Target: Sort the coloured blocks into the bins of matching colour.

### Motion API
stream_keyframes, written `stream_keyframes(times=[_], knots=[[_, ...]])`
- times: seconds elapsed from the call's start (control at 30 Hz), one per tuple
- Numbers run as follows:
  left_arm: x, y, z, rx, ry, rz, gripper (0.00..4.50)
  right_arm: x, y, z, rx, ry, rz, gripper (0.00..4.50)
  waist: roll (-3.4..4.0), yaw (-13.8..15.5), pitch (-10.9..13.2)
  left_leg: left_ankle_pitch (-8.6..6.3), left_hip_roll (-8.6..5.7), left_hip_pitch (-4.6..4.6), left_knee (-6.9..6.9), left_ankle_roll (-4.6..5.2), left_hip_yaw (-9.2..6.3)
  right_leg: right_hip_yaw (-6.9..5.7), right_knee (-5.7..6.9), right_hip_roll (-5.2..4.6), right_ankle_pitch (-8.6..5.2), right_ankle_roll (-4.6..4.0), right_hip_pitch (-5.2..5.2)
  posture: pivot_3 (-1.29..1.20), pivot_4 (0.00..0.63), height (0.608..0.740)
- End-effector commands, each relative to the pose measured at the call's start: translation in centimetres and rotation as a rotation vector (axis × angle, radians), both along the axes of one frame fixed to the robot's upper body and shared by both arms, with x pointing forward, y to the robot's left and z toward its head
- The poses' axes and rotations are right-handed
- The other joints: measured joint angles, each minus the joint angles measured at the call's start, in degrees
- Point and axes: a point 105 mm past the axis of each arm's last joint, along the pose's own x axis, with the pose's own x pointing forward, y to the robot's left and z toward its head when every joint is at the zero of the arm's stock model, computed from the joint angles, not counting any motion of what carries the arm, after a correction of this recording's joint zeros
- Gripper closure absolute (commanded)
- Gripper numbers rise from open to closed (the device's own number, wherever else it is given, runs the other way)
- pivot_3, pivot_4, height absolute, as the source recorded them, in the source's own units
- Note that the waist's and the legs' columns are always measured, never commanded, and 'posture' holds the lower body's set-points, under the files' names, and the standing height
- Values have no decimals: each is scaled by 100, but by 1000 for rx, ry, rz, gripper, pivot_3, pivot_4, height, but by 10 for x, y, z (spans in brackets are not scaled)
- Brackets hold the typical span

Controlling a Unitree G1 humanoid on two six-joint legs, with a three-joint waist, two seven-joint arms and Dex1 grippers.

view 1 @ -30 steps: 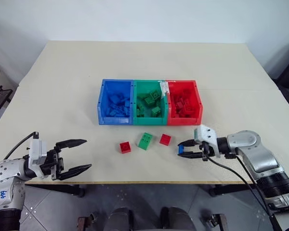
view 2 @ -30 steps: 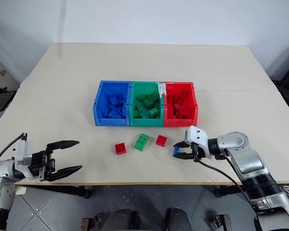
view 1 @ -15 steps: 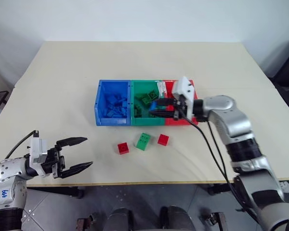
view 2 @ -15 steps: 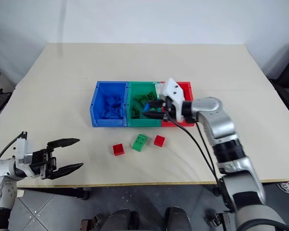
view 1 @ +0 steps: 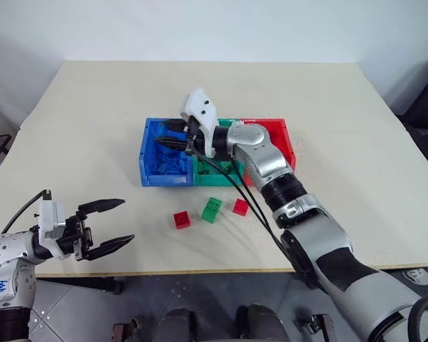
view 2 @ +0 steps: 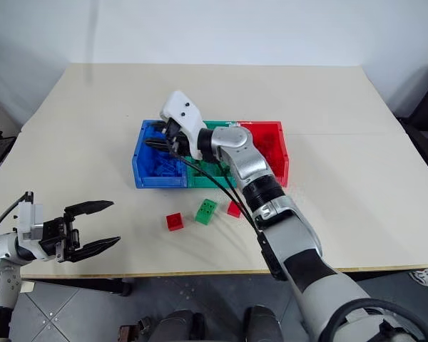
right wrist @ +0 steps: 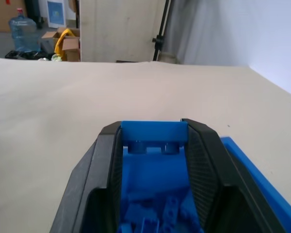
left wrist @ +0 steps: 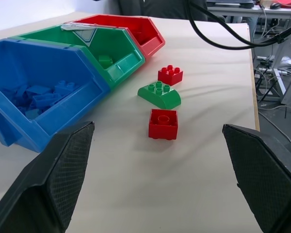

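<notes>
Right wrist view: my right gripper [right wrist: 153, 141] clamps the blue brick [right wrist: 153, 140] between its fingertips, above the blue bin [view 1: 151, 160].

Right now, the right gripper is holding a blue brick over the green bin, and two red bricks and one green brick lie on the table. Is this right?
Not quite: the right gripper holds the blue brick over the blue bin, not the green one, as the right wrist view shows. The two red bricks and the green brick do lie on the table.
</notes>
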Motion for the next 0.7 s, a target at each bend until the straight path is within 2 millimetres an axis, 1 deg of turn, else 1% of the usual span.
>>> stream_keyframes(times=[0.03,0.1,0.17,0.33,0.4,0.5,0.53,0.63,0.7], knots=[[0,3,9,2,-42,9,0,4,7,18,54,-56,-43,1689,1,-14,1,0,0,0,0,-1,-1,1,1,0,0,0,0,0,150,740],[0,2,8,2,-41,10,0,8,8,18,56,-77,-77,1002,2,-28,1,0,1,0,-1,-2,-2,1,2,2,0,0,-1,0,150,740],[1,3,8,-1,-44,11,0,13,2,20,66,-86,-111,346,2,-40,1,0,1,0,-3,-2,-3,2,3,2,0,0,-2,0,150,740],[2,7,7,-7,-46,28,0,22,-32,15,37,-103,-132,346,2,-40,1,0,0,-2,-3,-2,-8,19,2,4,0,0,-1,0,150,740],[2,9,8,-13,-51,39,0,20,-43,13,21,-114,-103,346,0,-41,0,0,0,-2,-3,-2,-8,41,0,5,0,0,-1,0,150,740],[0,14,7,-18,-53,56,0,10,-73,6,-15,-103,-28,346,-1,-56,0,0,1,-2,-5,-2,-9,88,-4,5,0,0,-2,0,150,740],[-1,15,7,-18,-52,57,0,7,-80,4,-25,-98,-11,346,-1,-63,0,-1,1,-2,-6,-2,-10,101,-4,5,0,0,-3,0,150,740],[-3,20,4,-17,-43,65,0,-7,-123,-22,-147,-21,49,346,-2,-62,1,-1,0,-2,-6,-2,-11,114,-8,4,0,1,-1,0,150,740],[-4,22,2,-15,-38,69,0,-18,-152,-34,-197,32,74,346,-1,-26,1,-1,0,-1,-5,-1,-15,117,-14,3,1,2,4,0,150,740]])
